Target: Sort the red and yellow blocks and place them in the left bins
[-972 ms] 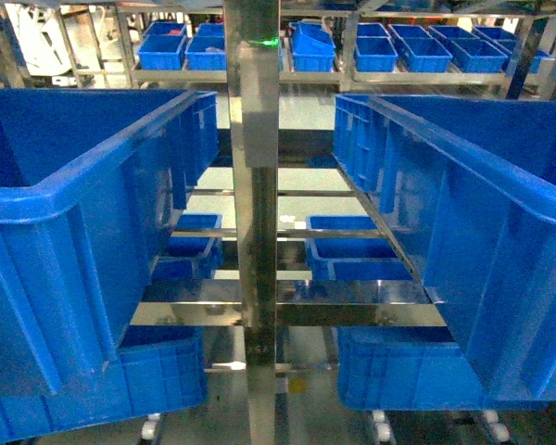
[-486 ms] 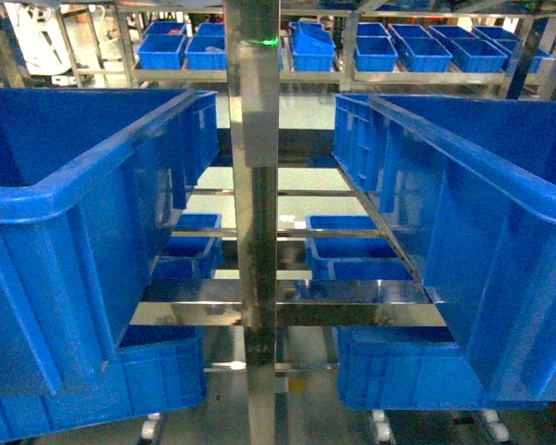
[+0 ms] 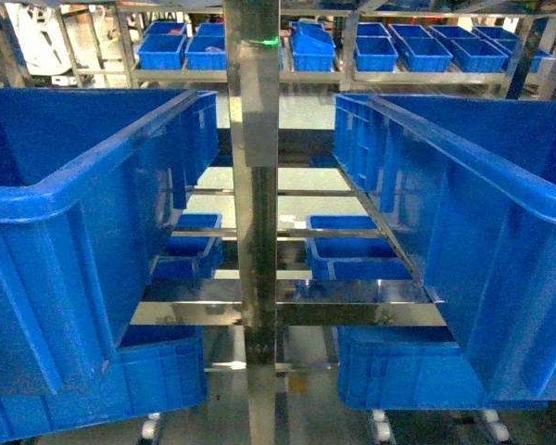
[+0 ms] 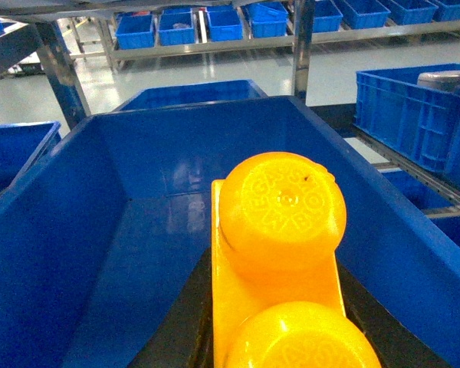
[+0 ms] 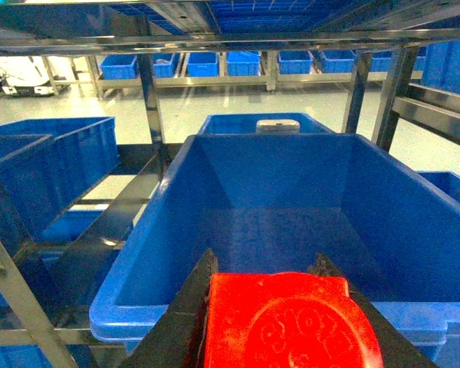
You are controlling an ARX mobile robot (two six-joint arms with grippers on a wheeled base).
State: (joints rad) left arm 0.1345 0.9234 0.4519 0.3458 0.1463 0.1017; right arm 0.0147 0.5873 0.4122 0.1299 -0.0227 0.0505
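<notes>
Nothing has shifted in the head view over the last second: the left tool [image 4: 276, 337] grasps the yellow block [image 4: 280, 253] over its left bin [image 4: 77, 253], while the right tool [image 5: 280, 307] grasps the red block [image 5: 287, 322] at a right-hand bin [image 5: 238, 207], so neither is dropped yet.

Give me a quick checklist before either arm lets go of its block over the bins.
1. Left hand holding the yellow block: ok, the block sits between its fingers.
2. Yellow block over a blue bin: ok, the bin's floor lies below and ahead of it.
3. That bin free of other items: ok for the visible floor; the near part is hidden by the block.
4. Right hand holding the red block: ok.
5. Red block past the near rim of its bin: cannot tell.
6. Whether the red block's bin is a left bin: no, it is a right-hand bin.
</notes>
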